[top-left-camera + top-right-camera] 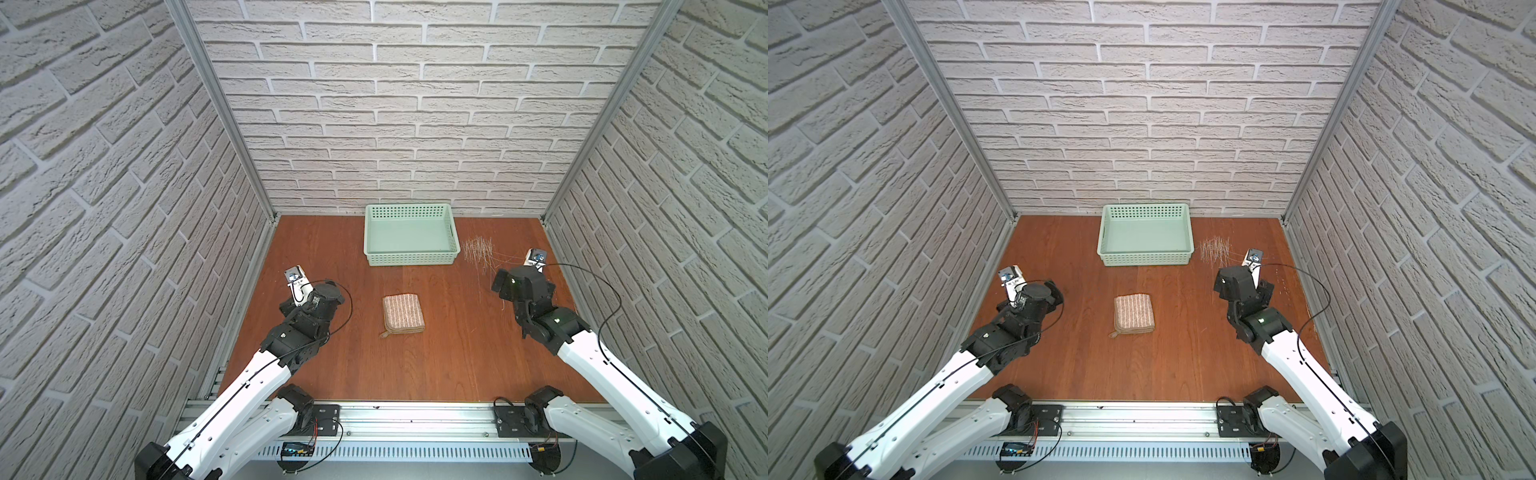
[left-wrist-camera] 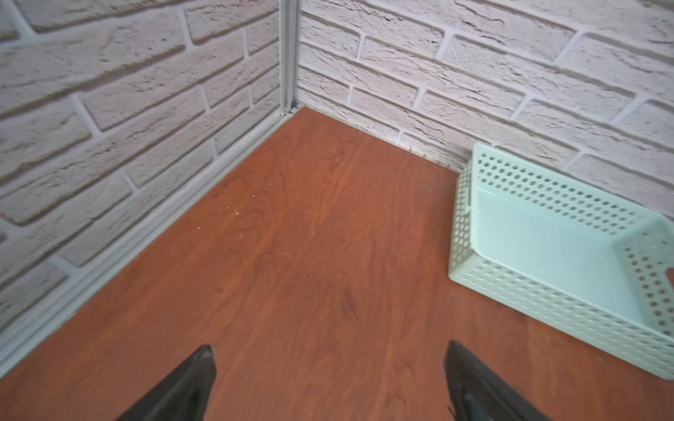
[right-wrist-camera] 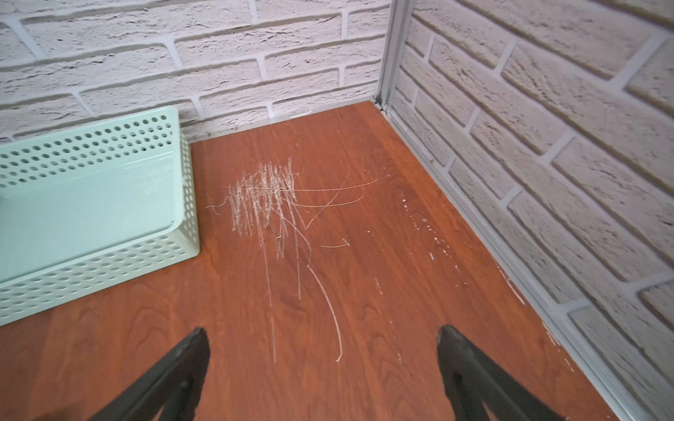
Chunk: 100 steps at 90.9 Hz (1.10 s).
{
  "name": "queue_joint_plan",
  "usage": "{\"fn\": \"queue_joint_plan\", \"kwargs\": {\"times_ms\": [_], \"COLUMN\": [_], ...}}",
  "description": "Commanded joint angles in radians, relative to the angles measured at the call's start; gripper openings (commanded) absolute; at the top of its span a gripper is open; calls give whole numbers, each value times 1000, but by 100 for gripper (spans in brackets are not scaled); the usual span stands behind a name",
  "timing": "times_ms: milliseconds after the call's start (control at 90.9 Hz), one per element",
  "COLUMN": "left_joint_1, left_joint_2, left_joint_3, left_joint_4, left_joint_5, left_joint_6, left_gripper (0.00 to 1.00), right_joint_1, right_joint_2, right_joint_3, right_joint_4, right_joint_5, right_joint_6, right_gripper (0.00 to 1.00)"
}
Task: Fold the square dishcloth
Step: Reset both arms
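Observation:
The square dishcloth lies folded into a small tan striped rectangle in the middle of the wooden table, with its loop sticking out at the near left corner. Nothing touches it. My left arm hangs well to its left, and my right arm well to its right. The left gripper is open over bare wood, nothing between its fingers. The right gripper is open too, over scratched wood. Neither wrist view shows the dishcloth.
A mint-green perforated basket stands empty at the back, against the wall. Pale scratch marks sit to its right. Brick-patterned walls close in three sides.

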Motion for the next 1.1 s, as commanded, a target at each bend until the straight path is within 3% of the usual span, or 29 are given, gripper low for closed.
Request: {"fn": "queue_joint_plan", "kwargs": {"times_ms": [0,187,352,462,715,1089], "left_joint_1": [43,196,376,467,496,495], "left_joint_2": [-21,-57,-94,-71,84,225], "left_joint_3": [-66,-200,-299,-322,-408,-383], "left_joint_4": [171,428,588,619,883,982], "left_joint_5": [-24,188,406,493,562,607], "left_joint_6": [191,326,336,343,443,489], "left_gripper": [98,98,98,98,98,98], "right_joint_1": [-32,-173,-271,-308,-350,-431], "right_joint_2": [-52,-12,83,160,332,510], "right_joint_3": [-132,-213,-286,-320,-349,-338], "right_joint_4": [338,415,600,707,914,1053], "right_joint_5": [93,-18,-106,-150,-236,-440], "right_joint_6": [-165,-151,-149,-166,-228,-242], "right_gripper": [99,99,99,99,99,99]}}
